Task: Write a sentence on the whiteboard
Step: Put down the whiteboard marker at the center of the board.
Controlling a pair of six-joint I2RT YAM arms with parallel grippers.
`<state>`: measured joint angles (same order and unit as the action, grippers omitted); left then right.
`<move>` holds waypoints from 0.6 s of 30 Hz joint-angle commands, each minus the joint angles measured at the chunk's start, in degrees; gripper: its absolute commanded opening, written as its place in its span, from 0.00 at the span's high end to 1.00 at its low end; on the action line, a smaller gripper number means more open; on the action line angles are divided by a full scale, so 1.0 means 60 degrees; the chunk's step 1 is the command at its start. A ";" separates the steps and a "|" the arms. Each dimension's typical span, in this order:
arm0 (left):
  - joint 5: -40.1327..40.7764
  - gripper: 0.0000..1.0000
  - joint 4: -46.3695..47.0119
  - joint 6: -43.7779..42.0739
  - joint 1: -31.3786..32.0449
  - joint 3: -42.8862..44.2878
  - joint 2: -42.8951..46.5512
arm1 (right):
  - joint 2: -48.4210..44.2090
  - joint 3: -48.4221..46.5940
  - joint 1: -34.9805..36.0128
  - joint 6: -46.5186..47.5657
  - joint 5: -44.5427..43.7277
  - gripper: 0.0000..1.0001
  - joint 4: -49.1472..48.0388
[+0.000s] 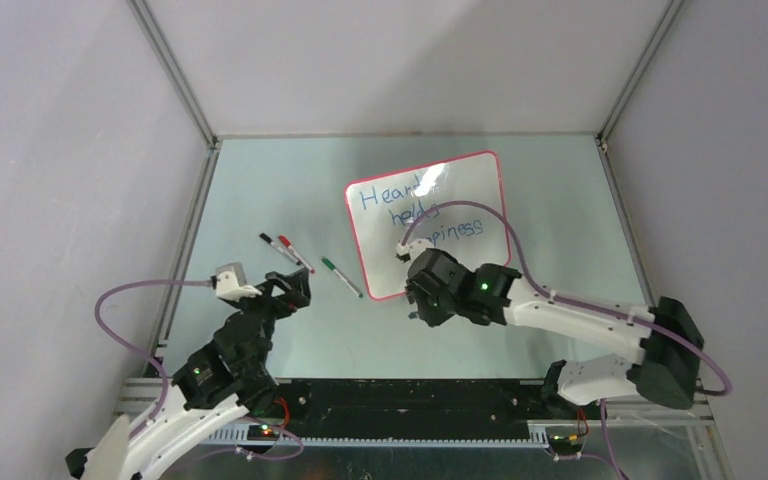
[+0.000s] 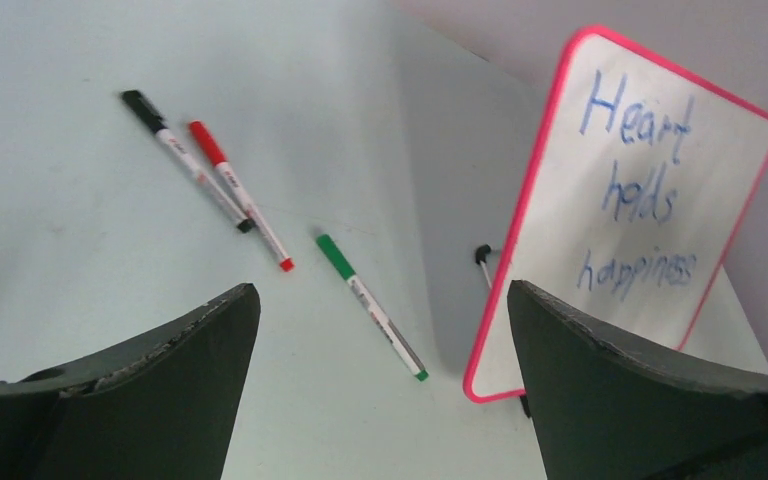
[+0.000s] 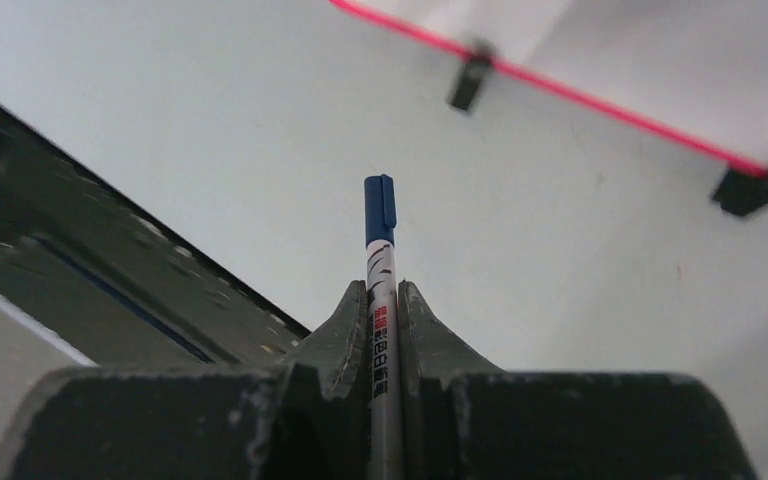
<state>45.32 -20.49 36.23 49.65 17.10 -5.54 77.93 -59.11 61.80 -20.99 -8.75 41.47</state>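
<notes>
The whiteboard [image 2: 560,200] stood upright at the far middle of the tabletop [image 2: 80,250], and the sentence [image 2: 640,195], "Heart holds happiness", filled it in three blue lines. Our right fingers [image 3: 415,320] were clamped on the blue marker [image 3: 381,250] by the board's near-left corner. Our left fingers [image 2: 160,380] gaped, holding nothing, near the black marker [image 2: 185,160], red marker [image 2: 240,195] and green marker [image 2: 370,305] lying left of the board. We judged the writing finished. The marker should be laid on bare tabletop, apart from the feet [image 3: 470,78], without nudging the frame.
</notes>
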 commanded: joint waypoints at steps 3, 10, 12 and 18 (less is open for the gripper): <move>0.2668 0.01 -0.3254 0.2859 -0.0011 0.1963 -0.0877 | -0.0688 0.0953 0.0593 -0.0428 -0.0771 1.00 -0.4923; 0.3338 0.01 -0.5554 0.3896 -0.0008 0.4025 -0.2562 | 0.0961 0.0942 0.0980 -0.0148 -0.2031 1.00 -0.8737; 0.3350 0.01 -0.5572 0.3760 -0.0012 0.4147 -0.2621 | 0.1540 0.0618 0.0990 0.0156 -0.2269 1.00 -0.9436; 0.3148 0.01 -0.5066 0.3115 -0.0091 0.3874 -0.2066 | 0.3149 -0.0926 0.0975 0.0643 -0.2513 0.95 -0.9957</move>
<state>62.00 -51.33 55.44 49.60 40.40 -19.81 92.92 -58.04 67.44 -19.38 -20.29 -9.43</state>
